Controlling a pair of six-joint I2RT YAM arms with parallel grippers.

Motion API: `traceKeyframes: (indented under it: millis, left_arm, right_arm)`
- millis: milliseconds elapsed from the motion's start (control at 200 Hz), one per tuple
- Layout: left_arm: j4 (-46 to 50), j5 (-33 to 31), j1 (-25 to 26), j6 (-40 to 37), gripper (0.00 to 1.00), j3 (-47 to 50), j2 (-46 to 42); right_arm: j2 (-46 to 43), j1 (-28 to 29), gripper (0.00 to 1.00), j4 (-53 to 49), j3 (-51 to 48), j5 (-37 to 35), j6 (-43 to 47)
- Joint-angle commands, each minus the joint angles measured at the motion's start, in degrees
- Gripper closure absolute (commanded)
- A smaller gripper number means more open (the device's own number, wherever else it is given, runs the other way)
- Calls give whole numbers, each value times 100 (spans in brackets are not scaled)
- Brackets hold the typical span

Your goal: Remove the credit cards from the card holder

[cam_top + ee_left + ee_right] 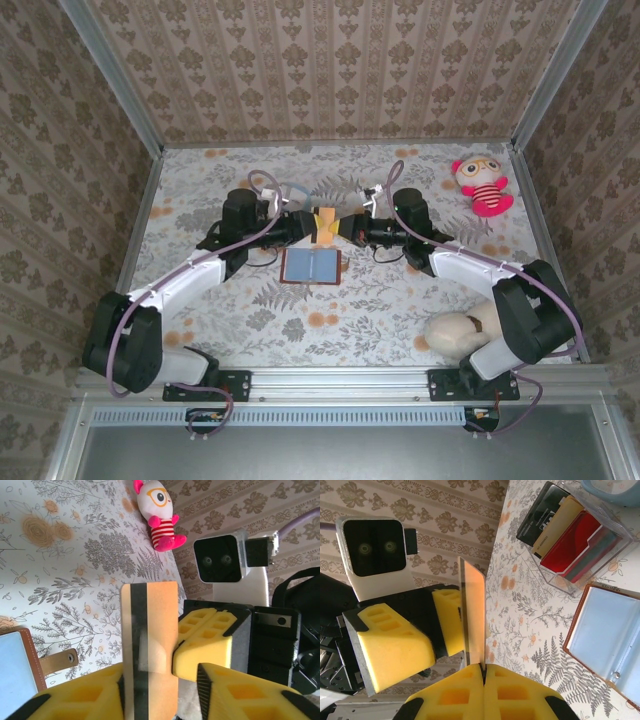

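The card holder (310, 265) lies open and flat on the surface (400, 300), its light blue inner faces up inside a brown edge, with a brown snap tab at one side. Just beyond it, an orange card (324, 225) with a dark stripe stands upright above the surface, pinched along one edge by the right hand (483, 669).
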State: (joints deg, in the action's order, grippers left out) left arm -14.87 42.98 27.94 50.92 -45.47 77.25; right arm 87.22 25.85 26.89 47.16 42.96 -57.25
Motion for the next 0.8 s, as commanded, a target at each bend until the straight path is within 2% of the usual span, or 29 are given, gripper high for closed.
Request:
traceKeyframes:
  millis: [0, 100, 230, 320, 455, 565, 640, 665, 790]
  left_arm:
    - [-462, 446, -16, -21, 66, 41, 9]
    - [-563, 490, -24, -7, 74, 63, -4]
    - [-571, 471, -35, -44, 91, 86, -9]
    - [-442, 395, -53, -116, 100, 75, -25]
    - [142, 123, -113, -502, 100, -16, -162]
    - [1211, -419, -141, -1216, 100, -251, -398]
    - [2086, -1177, -145, -1906, 100, -489, -523]
    - [2338, -1443, -297, -2113, 100, -577, -539]
    - [3036, -2352, -359, -2973, 100, -927, -536]
  right_arm:
    - [152, -71, 100, 15, -76, 11, -66]
    - [223, -88, 100, -3, -75, -7, -68]
    - [270, -84, 100, -118, -33, -30, -26]
    - [239, -97, 95, -336, 4, -87, 75]
    - [47, -125, 68, -944, 39, -379, 324]
    - [-241, -154, 38, -1244, -98, -773, 521]
    - [-456, -173, 28, -1448, -204, -1099, 704]
    - [-513, -184, 25, -1546, -217, -1182, 756]
    - [-676, -202, 12, -1984, -191, -1494, 974]
